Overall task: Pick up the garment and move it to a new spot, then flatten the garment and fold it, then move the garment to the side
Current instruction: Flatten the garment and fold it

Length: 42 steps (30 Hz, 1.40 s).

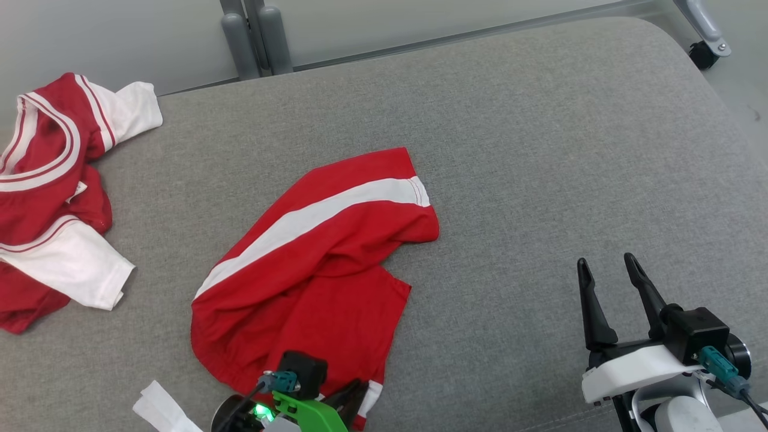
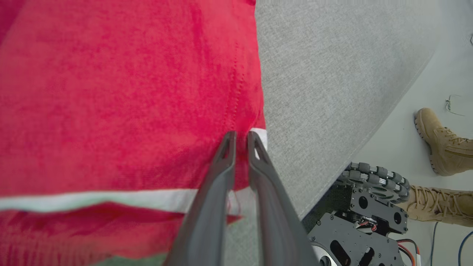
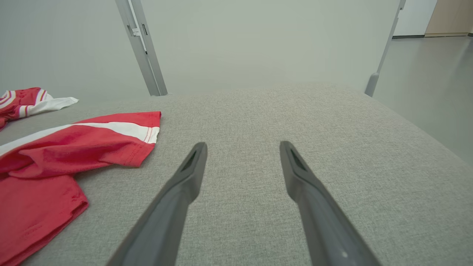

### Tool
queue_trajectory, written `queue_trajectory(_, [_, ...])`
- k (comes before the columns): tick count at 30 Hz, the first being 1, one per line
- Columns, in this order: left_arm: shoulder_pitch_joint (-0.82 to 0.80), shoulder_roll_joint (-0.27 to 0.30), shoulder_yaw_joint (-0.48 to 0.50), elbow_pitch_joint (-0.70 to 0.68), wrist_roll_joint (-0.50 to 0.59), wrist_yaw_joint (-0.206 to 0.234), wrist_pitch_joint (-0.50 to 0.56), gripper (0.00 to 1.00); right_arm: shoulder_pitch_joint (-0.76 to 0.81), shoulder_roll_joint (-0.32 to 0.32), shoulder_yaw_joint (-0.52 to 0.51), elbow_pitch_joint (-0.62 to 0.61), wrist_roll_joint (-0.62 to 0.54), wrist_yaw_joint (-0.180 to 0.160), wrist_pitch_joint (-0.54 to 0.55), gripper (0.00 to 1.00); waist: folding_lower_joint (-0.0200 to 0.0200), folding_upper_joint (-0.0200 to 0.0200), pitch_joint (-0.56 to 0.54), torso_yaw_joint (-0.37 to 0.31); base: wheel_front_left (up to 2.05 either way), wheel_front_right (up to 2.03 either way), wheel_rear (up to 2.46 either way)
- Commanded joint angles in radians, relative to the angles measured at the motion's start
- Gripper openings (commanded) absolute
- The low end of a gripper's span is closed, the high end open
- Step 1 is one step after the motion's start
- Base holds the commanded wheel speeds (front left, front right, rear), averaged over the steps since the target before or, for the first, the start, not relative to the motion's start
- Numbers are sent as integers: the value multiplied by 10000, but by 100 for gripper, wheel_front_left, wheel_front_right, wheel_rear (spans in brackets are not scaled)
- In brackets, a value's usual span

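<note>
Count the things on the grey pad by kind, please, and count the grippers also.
Red-and-white garments: 2 (middle garment, left garment)
Grippers: 2 (left gripper, right gripper)
Total: 4

Garment (image 2: 111,92) mostly off-frame, L wrist view

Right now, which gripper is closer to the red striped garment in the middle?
Left. The left gripper pinches the red striped garment at its near hem; the right gripper is open over the grey surface, apart to its right.
</note>
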Motion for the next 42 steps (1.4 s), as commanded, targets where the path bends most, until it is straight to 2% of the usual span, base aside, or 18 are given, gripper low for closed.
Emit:
queue_trajectory(1, [16, -9, 69, 58, -147, -49, -80, 13, 29, -7, -11, 5, -4, -3, -31, 100, -1, 0, -23, 28, 0, 0, 0])
queue_trajectory(2, [17, -11, 89, 86, -182, -62, -107, 13, 35, -6, -14, 2, -6, -3, -31, 100, -1, 0, -25, 42, 0, 0, 0])
queue_trajectory(5, [-11, -15, 174, 198, -189, -27, -203, 0, 17, -1, -7, 8, -12, -3, -31, 100, -1, 0, -21, 88, 0, 0, 0])
queue_trajectory(8, [-43, -126, 347, 120, -344, -39, -429, 0, -7, 2, 25, 35, -13, -3, -31, 100, -1, 0, -42, 100, 0, 0, 0])
queue_trajectory(12, [-292, -228, 603, -510, -819, -409, -551, 0, -48, 6, 55, 77, -18, -3, -31, 100, -1, 0, -114, 54, 0, 0, 0])
queue_trajectory(19, [-1392, -416, 845, -1731, -1176, -777, 2, 0, -318, 12, 193, 67, 92, -3, -31, 100, -1, 0, -46, -521, 0, 0, 0])
queue_trajectory(24, [-2661, -1114, 703, -1470, -1203, -922, 533, 0, -528, 12, 325, 57, 462, -3, -31, 100, -1, 0, 341, -1270, 0, 0, 0])
queue_trajectory(31, [-4244, -2176, 391, 21, -768, -997, 797, 0, -681, 22, 360, 143, 1161, -3, -31, 100, -1, 0, 962, -2429, 0, 0, 0])
queue_trajectory(32, [-4342, -2316, 399, 325, -740, -966, 682, 27, -658, 19, 357, 169, 1248, -3, -31, 100, -1, 0, 1037, -2543, 0, 0, 0])
queue_trajectory(33, [-4389, -2402, 398, 546, -706, -967, 561, 47, -647, 22, 358, 183, 1323, -3, -31, 100, -1, 0, 1104, -2631, 0, 0, 0])
queue_trajectory(34, [-4380, -2526, 400, 807, -732, -996, 375, 100, -619, 21, 337, 203, 1395, -3, -31, 100, -1, 0, 1166, -2708, 0, 0, 0])
queue_trajectory(38, [-4168, -2790, 174, 1423, -655, -1108, -252, 100, -496, 21, 228, 256, 1521, -3, -31, 100, -1, 0, 1237, -2737, 0, 0, 0])
queue_trajectory(42, [-4015, -2831, 66, 1274, -627, -1299, -775, 100, -454, 21, 90, 300, 1293, -3, -31, 100, -1, 0, 1057, -2326, 0, 0, 0])
